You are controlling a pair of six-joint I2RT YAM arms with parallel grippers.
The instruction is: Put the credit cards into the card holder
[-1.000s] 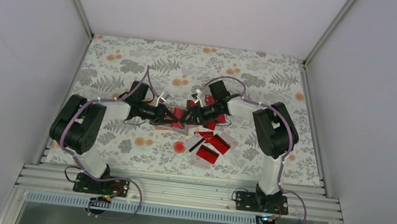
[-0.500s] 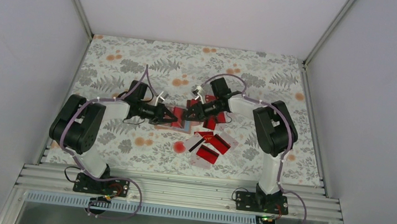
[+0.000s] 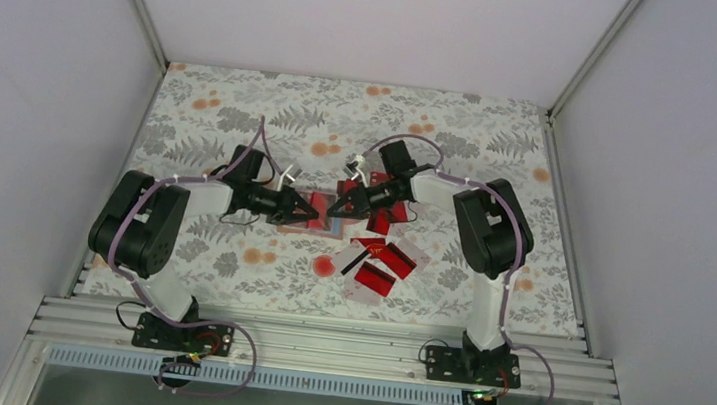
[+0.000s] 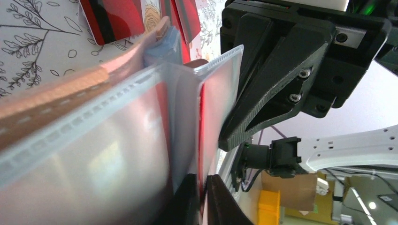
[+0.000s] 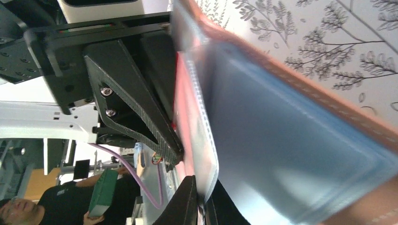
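Two card holder [image 4: 56, 91] edges nipped, left pincer [image 4: 202, 190], right pincer [image 5: 201, 190], cards [image 3: 375, 278] near

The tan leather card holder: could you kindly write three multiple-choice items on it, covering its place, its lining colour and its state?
1. Where is the tan leather card holder? A at the far edge; B mid-table, between the left gripper and right gripper; C on the rail.
2. Its lining is: A light blue; B green; C yellow.
3. Its state? A shut flat; B upside down; C open, clear plastic sleeves fanned.
B: both grippers meet at it. A: the right wrist view shows blue. C: the sleeves stand apart.
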